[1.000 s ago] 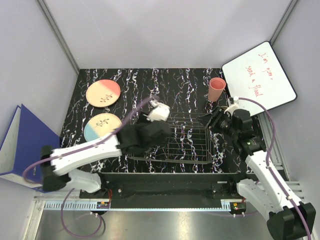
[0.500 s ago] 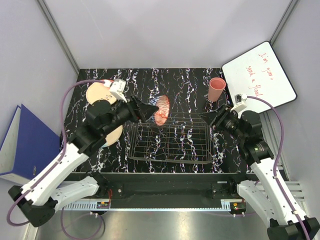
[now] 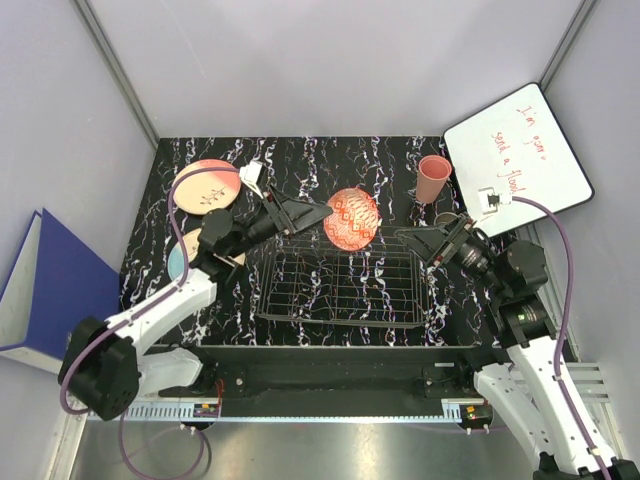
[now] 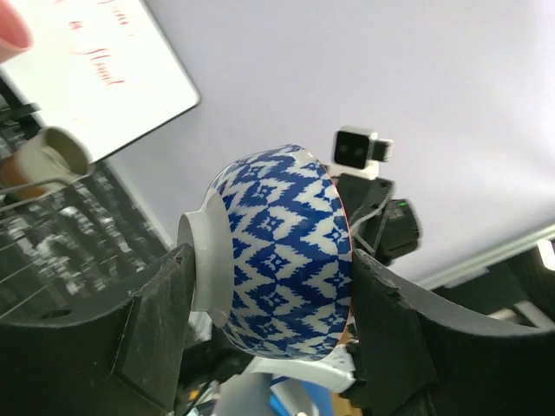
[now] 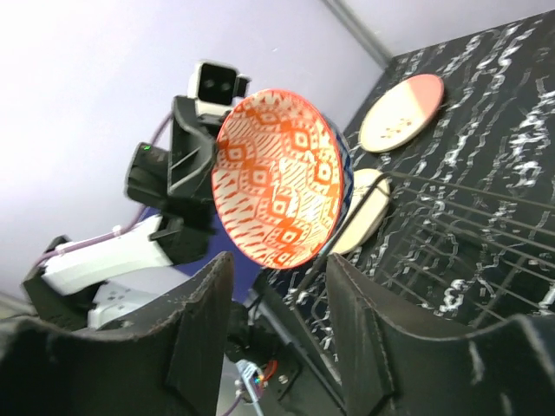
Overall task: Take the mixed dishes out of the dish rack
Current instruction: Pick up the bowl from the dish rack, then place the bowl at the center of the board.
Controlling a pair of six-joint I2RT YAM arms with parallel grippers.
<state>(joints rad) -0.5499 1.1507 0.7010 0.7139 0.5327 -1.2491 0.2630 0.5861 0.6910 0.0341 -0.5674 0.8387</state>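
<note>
**Bowl held over rack, right gripper empty**

The left gripper (image 4: pixel 273 264) has its jaws clamped on the blue-and-white patterned bowl (image 4: pixel 286 234), one finger at the foot and the other at the rim. The bowl is tipped on its side over the far edge of the dish rack (image 3: pixel 340 292). The right gripper (image 5: pixel 277 286) has its jaws apart and empty. The bowl's orange inside faces them, apart from the jaws.

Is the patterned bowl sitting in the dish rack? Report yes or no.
No, the left gripper holds the patterned bowl tilted in the air, off the dish rack.
</note>
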